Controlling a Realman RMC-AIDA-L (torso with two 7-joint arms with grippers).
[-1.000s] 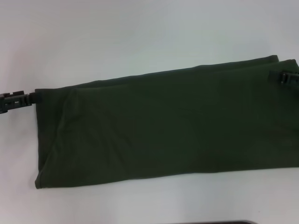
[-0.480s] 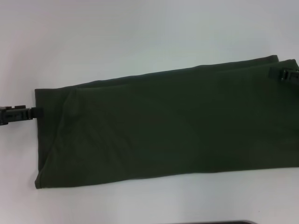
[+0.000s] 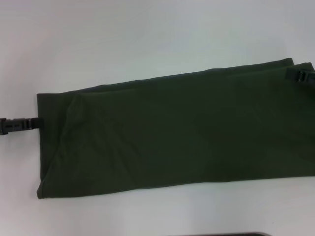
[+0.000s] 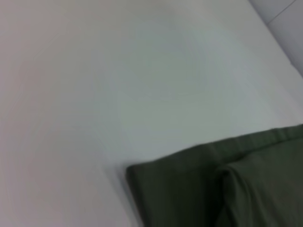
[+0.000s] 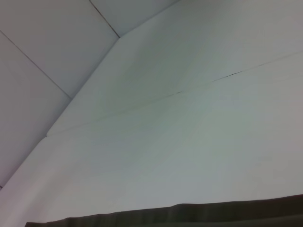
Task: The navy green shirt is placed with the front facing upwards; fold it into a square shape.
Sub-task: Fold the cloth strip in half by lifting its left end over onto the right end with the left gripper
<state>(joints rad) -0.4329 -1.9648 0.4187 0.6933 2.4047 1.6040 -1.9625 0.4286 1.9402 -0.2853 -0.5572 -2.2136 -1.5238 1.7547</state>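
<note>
The navy green shirt (image 3: 172, 132) lies on the white table (image 3: 147, 39) as a long folded strip. Only plain green cloth shows; the print and the collar are hidden. My left gripper (image 3: 38, 122) is at the strip's left edge, about a third of the way along it from the far corner, level with the table. My right gripper (image 3: 291, 73) is over the strip's far right corner, partly cut off by the picture's edge. The left wrist view shows a folded corner of the shirt (image 4: 227, 189). The right wrist view shows one straight edge of the shirt (image 5: 189, 215).
A dark object (image 3: 226, 234) pokes in at the head view's bottom edge. The table has a thin seam (image 5: 189, 90), and its far edge (image 5: 85, 85) meets a tiled floor.
My left gripper has moved along the shirt's left edge from the far corner toward me. My right gripper has shifted slightly away from me. The shirt has not moved.
</note>
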